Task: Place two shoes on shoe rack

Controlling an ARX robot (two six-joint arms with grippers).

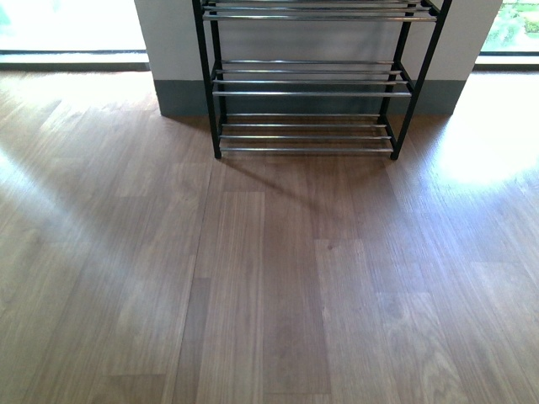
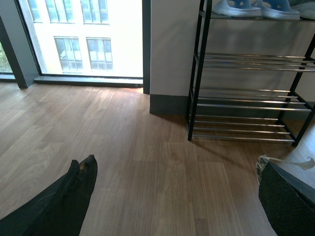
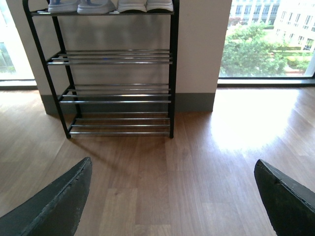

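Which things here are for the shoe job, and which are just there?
For the job:
shoe rack
shoes on its top shelf
left gripper, jaws open
right gripper, jaws open

Just there:
wooden floor
windows
wall

Shoe rack (image 1: 307,93): black metal frame, shiny chrome rods. Floor (image 1: 269,286): smooth wood planks, slight sheen.

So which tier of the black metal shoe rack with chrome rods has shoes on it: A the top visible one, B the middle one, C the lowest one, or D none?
A: in both wrist views white-soled shoes sit on the top visible tier of the black metal shoe rack, with the tiers below bare.
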